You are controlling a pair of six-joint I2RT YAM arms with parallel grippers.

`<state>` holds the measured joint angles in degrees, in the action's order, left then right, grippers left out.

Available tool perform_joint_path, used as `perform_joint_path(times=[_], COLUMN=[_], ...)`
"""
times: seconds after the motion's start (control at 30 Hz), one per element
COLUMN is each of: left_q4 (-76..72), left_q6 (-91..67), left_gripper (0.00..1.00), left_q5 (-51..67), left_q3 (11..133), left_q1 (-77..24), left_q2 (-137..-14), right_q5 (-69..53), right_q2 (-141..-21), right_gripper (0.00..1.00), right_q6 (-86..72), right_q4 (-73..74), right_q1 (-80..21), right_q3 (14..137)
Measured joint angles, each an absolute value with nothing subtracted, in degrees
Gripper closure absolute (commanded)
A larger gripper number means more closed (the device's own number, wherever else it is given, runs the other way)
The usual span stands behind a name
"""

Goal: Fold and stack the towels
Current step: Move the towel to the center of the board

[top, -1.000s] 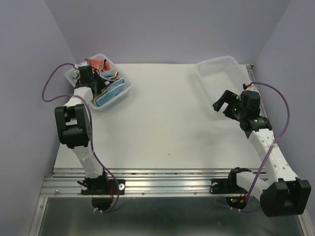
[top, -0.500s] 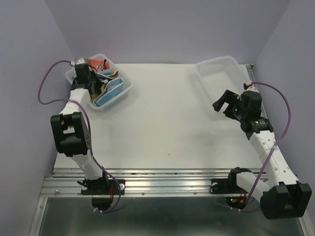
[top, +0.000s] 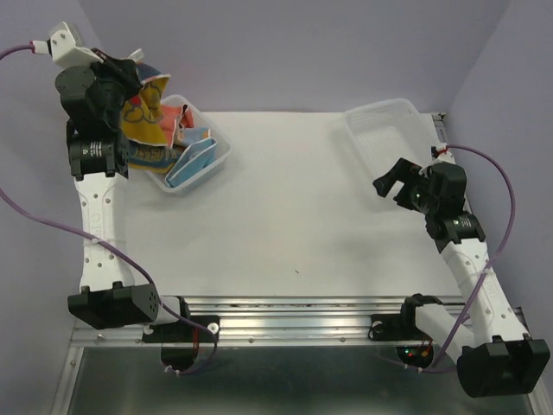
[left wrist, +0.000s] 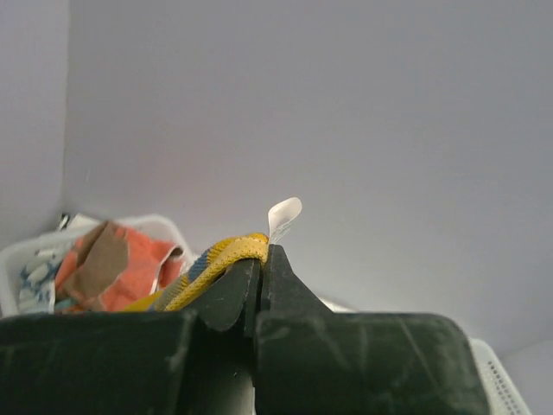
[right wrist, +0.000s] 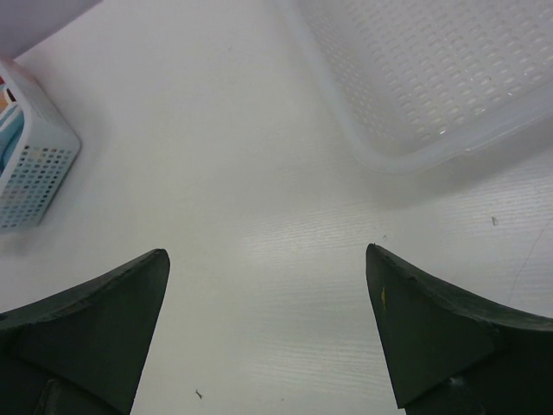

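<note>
My left gripper [top: 130, 71] is raised high above the far-left basket [top: 216, 160] and is shut on a yellow-and-blue printed towel [top: 141, 121] that hangs down from it toward the basket. In the left wrist view the jaws [left wrist: 257, 259] pinch the towel's yellow edge [left wrist: 220, 257], with a white tag sticking up. More towels lie in the basket: a red-orange one [top: 181, 117] and a light blue one [top: 194, 162]. My right gripper [top: 390, 181] is open and empty above the table at the right; it also shows in the right wrist view [right wrist: 268, 268].
An empty clear plastic basket [top: 389, 130] lies at the far right of the white table [top: 285, 216]; it also shows in the right wrist view [right wrist: 449, 69]. Lilac walls close in the left, back and right sides. A metal rail [top: 285, 316] runs along the near edge.
My left arm has lifted from inside the basket to high above it, pulling the yellow-and-blue towel up. The right arm has barely moved.
</note>
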<state>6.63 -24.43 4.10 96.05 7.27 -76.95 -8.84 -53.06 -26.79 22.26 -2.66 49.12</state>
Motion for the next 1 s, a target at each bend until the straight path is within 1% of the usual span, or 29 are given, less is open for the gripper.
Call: perform_joint_path(times=[0.07, 0.23, 0.37, 0.47, 0.6, 0.67, 0.8, 0.93, 1.0], left_q4=[7.64, 8.80, 7.40, 5.54, 3.49, 2.90, 2.02, 1.50, 0.86], left_q6=[-24.38, -25.26, -28.45, -30.79, -32.03, -32.18, -32.25, -33.45, -33.76], left_gripper=[1.00, 1.00, 1.00, 1.00, 1.00, 1.00, 1.00, 1.00, 1.00], left_q5=[6.22, 15.59, 24.45, 29.15, 34.09, 35.75, 36.38, 37.21, 37.45], left_q3=[102.26, 111.24, 112.42, 111.72, 112.51, 114.08, 116.71, 118.61, 117.51], left_q1=[7.29, 7.31, 5.74, 1.08, -11.60, -16.01, -20.86, -22.72, -23.70], left_q2=[-78.28, -78.98, -77.12, -75.26, -74.70, -75.70, -78.13, -81.73, -82.85], right_q5=[-9.08, -9.52, -10.04, -10.24, -10.37, -10.35, -9.91, -8.58, -7.62], right_q2=[-52.34, -50.96, -49.39, -48.16, -46.48, -45.58, -43.62, -41.69, -41.01], right_gripper=[0.00, 0.00, 0.00, 0.00, 0.00, 0.00, 0.00, 0.00, 0.00], right_q6=[-26.79, -26.81, -26.87, -27.00, -27.22, -27.24, -27.29, -27.40, -27.42], right_q4=[22.26, 22.24, 22.26, 22.26, 22.39, 22.63, 23.49, 24.60, 25.21], right_q1=[-2.66, -2.66, -2.66, -2.66, -2.66, -2.66, -2.66, -2.66, -2.66], right_q3=[49.12, 49.12, 49.12, 49.12, 49.12, 49.12, 49.12, 49.12, 49.12])
